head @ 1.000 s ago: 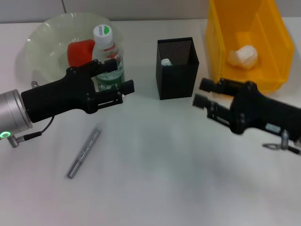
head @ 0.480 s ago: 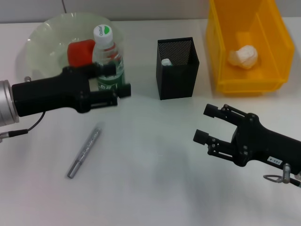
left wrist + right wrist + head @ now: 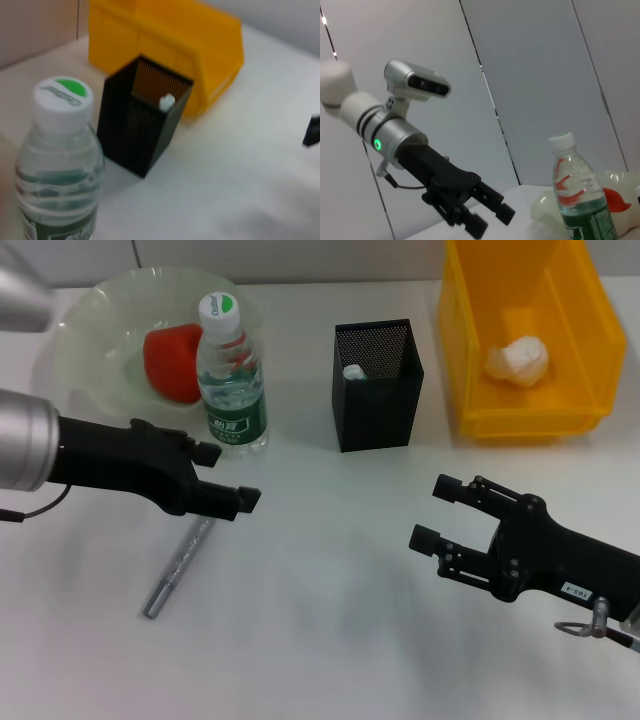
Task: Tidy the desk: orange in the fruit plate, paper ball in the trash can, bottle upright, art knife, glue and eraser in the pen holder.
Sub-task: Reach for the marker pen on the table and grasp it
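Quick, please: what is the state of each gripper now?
Left gripper: open, empty, above the table near the bottle.
Right gripper: open, empty.

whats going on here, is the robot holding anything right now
No, both grippers are open and empty. The left gripper hangs above the art knife lying on the desk, near the upright bottle. The right gripper hovers over bare desk. The orange sits in the fruit plate, the paper ball in the trash can.

White desk (image 3: 320,640); pale wall panels (image 3: 530,75) (dark seams) behind.
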